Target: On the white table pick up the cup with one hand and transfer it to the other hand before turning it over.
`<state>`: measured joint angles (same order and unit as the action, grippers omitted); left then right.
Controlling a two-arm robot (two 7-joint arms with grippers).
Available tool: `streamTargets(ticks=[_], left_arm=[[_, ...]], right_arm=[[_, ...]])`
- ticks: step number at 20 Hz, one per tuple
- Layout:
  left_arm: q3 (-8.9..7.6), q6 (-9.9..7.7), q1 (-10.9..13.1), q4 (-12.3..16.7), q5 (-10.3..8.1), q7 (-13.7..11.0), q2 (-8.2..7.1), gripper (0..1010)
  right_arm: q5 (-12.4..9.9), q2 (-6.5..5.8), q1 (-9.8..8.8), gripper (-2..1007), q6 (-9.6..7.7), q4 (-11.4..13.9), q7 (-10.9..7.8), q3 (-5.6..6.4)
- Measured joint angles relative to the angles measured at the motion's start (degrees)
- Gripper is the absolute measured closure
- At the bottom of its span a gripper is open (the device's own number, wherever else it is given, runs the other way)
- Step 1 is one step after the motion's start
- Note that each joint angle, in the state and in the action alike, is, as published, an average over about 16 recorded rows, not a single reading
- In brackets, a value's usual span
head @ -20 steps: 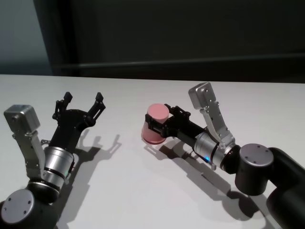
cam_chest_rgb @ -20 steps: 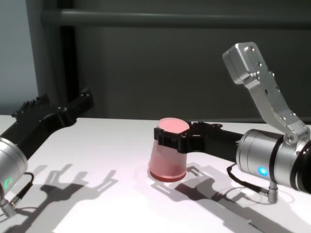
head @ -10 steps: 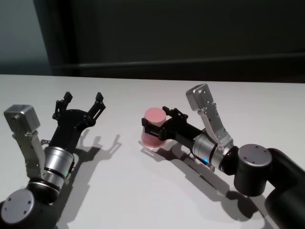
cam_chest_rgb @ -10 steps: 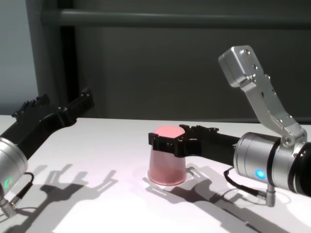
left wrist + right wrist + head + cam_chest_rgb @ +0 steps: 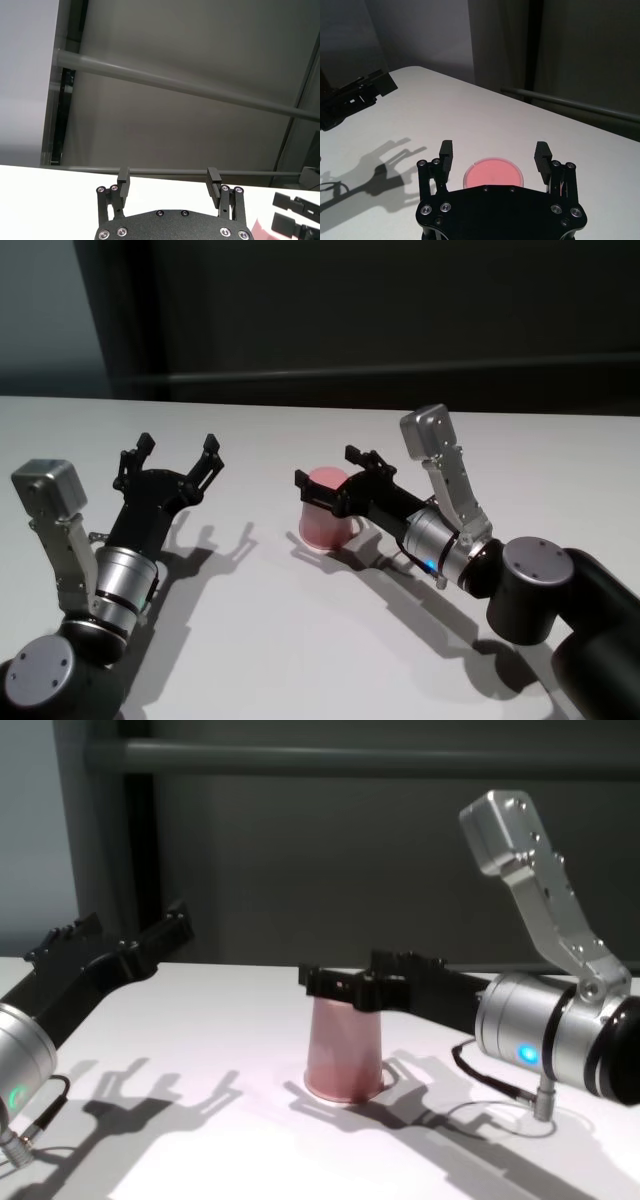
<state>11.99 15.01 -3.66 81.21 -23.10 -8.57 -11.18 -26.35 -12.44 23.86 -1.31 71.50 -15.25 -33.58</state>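
The right gripper (image 5: 325,468) has let go and now hangs open just above the upturned cup (image 5: 346,1055) standing on the table (image 5: 300,640), so the flip looks finished, while the left gripper (image 5: 170,457) waits open, well apart.

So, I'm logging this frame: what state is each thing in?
Cup: upside down on the table, rim down, not gripped.
Right hand: open, fingers either side of the cup's base, not touching.
Left hand: open, empty, off to the left above the table.
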Motion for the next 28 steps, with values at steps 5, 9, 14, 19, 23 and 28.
streamTargets(ticks=[5, 9, 14, 19, 23, 28], left_arm=[[0.0, 0.0, 0.0, 0.0, 0.0, 0.0, 0.0, 7], [0.0, 0.0, 0.0, 0.0, 0.0, 0.0, 0.0, 7], [0.0, 0.0, 0.0, 0.0, 0.0, 0.0, 0.0, 7], [0.0, 0.0, 0.0, 0.0, 0.0, 0.0, 0.0, 7], [0.0, 0.0, 0.0, 0.0, 0.0, 0.0, 0.0, 7], [0.0, 0.0, 0.0, 0.0, 0.0, 0.0, 0.0, 7]], right_arm=[[1.2, 0.63, -0.09, 3, 2.63, 0.6, 1.16, 1.41], [2.5, 0.77, -0.6, 3, 4.77, 1.4, 3.05, 2.76], [4.9, 0.01, -2.1, 3, 6.54, 2.8, 6.32, 4.5], [6.7, -1.4, -4.76, 3, 7.34, 4.9, 9.75, 6.86], [7.5, -2.72, -7.29, 3, 7.41, 7.1, 11.89, 8.82], [8.2, -4.02, -10.3, 3, 7.28, 9.6, 13.81, 11.04]])
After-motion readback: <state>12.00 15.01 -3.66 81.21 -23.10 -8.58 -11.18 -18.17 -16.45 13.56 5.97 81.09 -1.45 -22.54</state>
